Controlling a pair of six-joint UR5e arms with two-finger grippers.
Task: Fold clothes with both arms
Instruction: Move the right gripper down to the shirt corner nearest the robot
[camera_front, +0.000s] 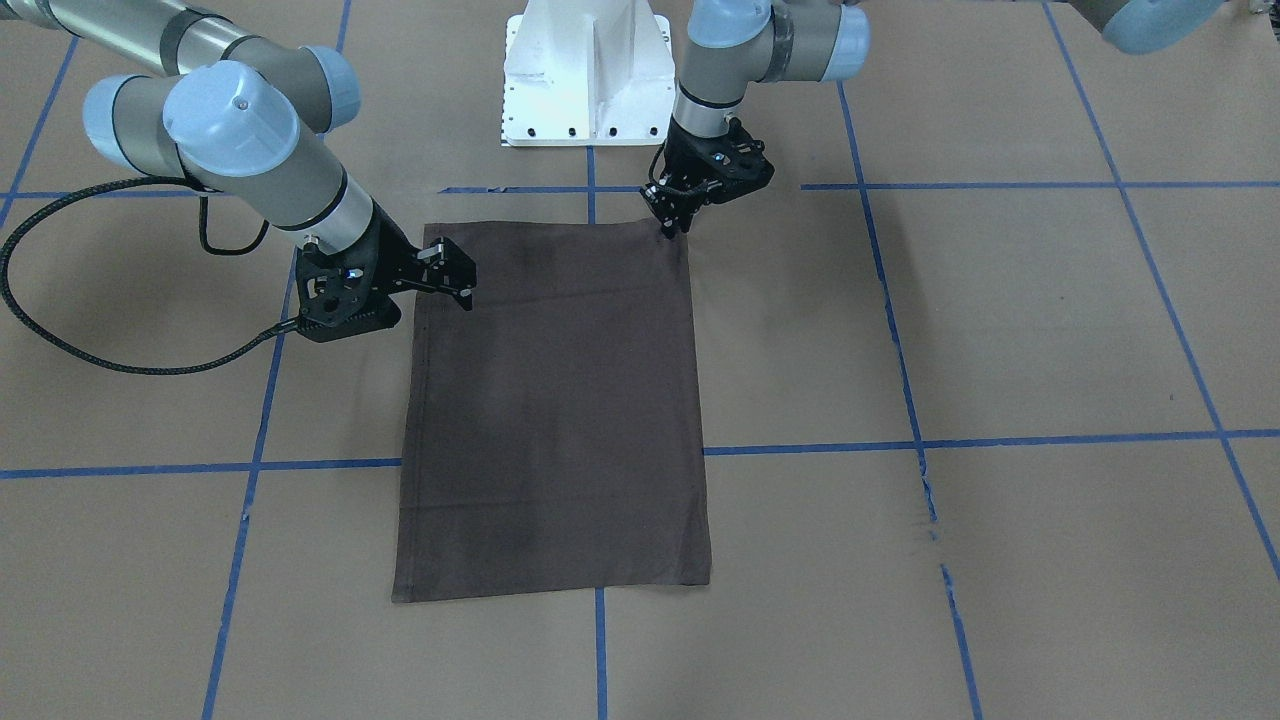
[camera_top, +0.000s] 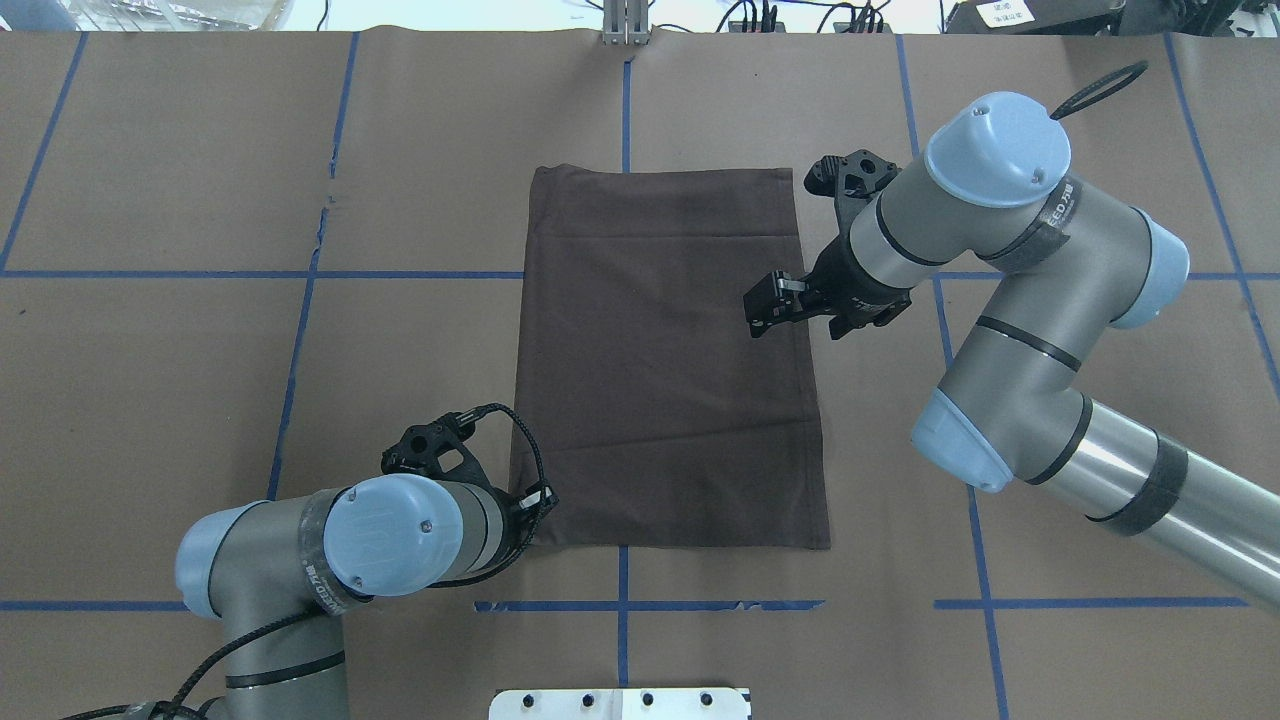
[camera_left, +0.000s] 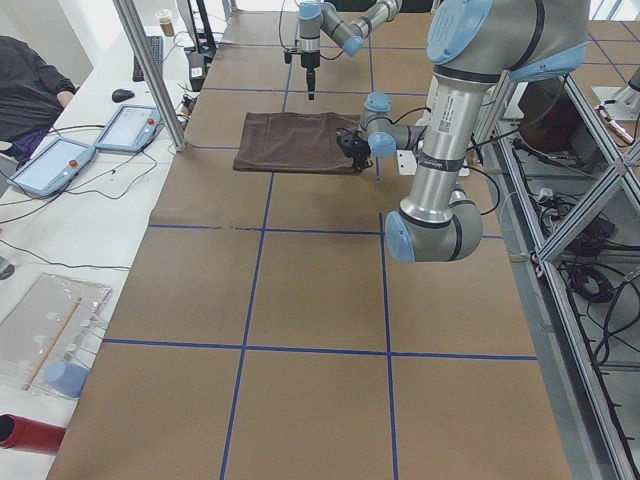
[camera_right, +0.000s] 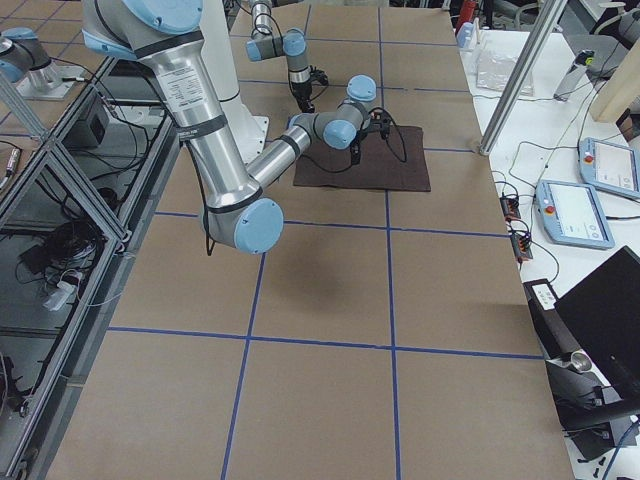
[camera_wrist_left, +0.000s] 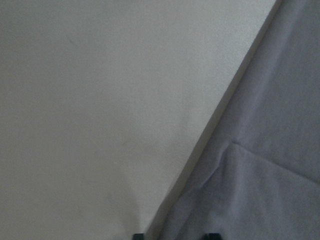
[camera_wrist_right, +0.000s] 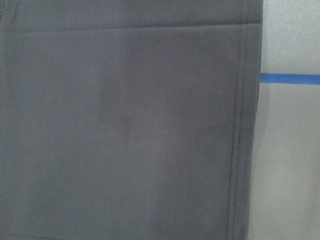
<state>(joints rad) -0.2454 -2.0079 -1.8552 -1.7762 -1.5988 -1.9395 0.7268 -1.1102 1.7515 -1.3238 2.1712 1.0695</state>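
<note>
Overhead exterior: blurred lettering (camera_top: 1062, 203), right arm (camera_top: 1010, 345)

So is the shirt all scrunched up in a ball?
No, the T-shirt lies flat on the table as a smooth, folded rectangle.

- brown paper (camera_front: 1050, 320) covers the whole table on my feed, marked into big squares by blue tape lines (camera_front: 1000, 439).
- a white pedestal base (camera_front: 585, 70) stands at the robot's edge of the table, with a row of dark bolt holes along its foot.
- from the left end i see a person in a dark top (camera_left: 30, 90) seated at the white side bench.
- two grey tablets (camera_left: 55, 165) lie on that bench, with a dark mouse (camera_left: 122, 95) beyond them.
- a slanted metal post (camera_left: 150, 70) rises beside the tablets.
- a red cylinder (camera_left: 25, 432) lies at the bench's near corner, by a clear sleeve (camera_left: 50, 330).
- from the right end, a dark laptop (camera_right: 605, 320) is open.
</note>
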